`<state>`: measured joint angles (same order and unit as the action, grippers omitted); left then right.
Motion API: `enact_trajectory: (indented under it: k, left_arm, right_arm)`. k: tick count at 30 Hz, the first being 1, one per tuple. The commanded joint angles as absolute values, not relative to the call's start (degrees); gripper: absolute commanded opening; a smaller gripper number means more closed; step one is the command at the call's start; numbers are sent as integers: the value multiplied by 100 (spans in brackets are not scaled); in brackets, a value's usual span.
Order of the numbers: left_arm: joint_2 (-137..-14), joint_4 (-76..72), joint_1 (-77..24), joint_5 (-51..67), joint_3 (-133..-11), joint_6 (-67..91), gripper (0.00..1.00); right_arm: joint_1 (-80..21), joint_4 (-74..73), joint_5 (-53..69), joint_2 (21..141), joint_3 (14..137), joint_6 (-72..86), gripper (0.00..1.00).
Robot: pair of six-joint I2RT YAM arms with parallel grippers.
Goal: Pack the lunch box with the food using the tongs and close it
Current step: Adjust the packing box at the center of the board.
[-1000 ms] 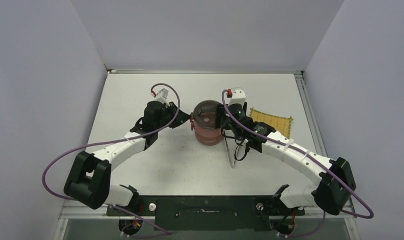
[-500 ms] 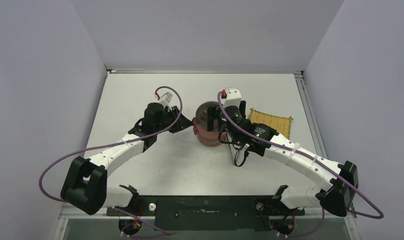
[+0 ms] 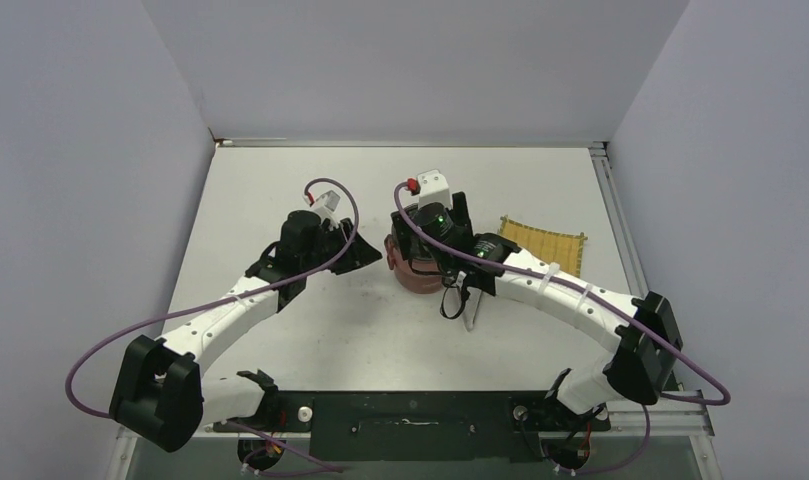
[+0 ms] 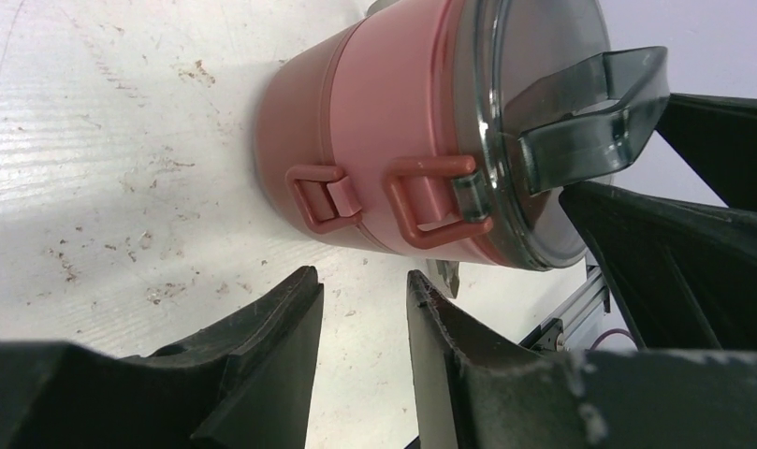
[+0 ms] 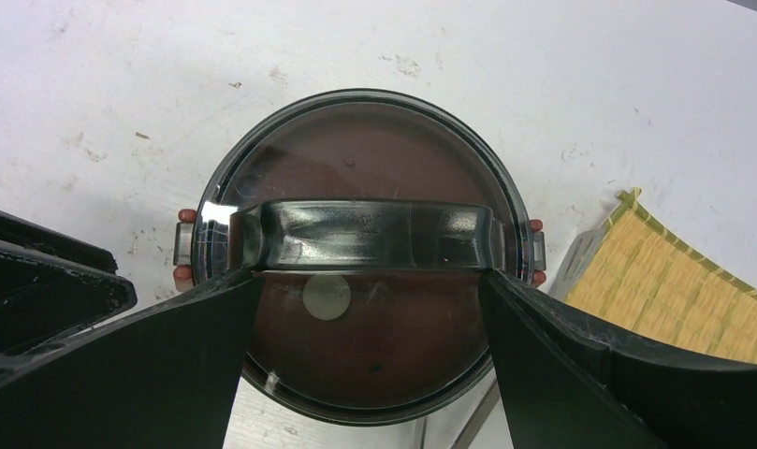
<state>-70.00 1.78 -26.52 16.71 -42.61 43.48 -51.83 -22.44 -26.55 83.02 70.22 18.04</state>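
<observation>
**Lunch box.** The lunch box (image 3: 417, 281) stands upright at about the middle of the bench (image 3: 280, 330), with its two tiers stacked. A smoky lid (image 5: 356, 159) is seated on top. The lid's handle (image 5: 370, 234) spans it from side to side. Two clasps (image 4: 329, 199) show on the side wall that faces the left arm, and both lie against the wall.

**Right jaws.** These hang directly above the lid, pointing down and spread wide. One of the fingers (image 5: 168, 374) stands at each end of the handle, so the handle lies between them. Whether the fingers press on the handle ends cannot be told.

**Left jaws.** These sit well above the bench on the left side of the lunch box. They are just beside it and clear of its wall. The left fingers (image 4: 271, 365) stand apart with a narrow gap, and nothing lies in that gap.

**Tongs.** The tongs (image 3: 469, 312) lie flat on the bench on the near-right side of the lunch box. The right arm (image 3: 570, 295) covers most of them, and only a short silver length shows.

**Mat.** A yellow woven mat (image 3: 545, 245) lies flat toward the right edge of the bench, apart from the lunch box. In the right wrist view, one silver end of the tongs lies between the lid and the mat.
</observation>
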Motion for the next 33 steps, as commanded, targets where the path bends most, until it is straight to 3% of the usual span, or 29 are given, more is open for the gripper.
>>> enact_trajectory:
  k: [1,14,33]
  left_arm:
    - [-6851,178,-2602,1626,-4240,4291,37]
    - [-6932,131,-2584,1698,-4256,4290,39]
    - [-6975,88,-2582,1737,-4253,4351,51]
  right_arm:
    - [-5123,-2046,-2637,8354,7361,1512,90]
    - [-4553,-1906,-1679,8037,7255,1695,90]
    - [-4533,-1655,-1843,8363,7544,1620,90]
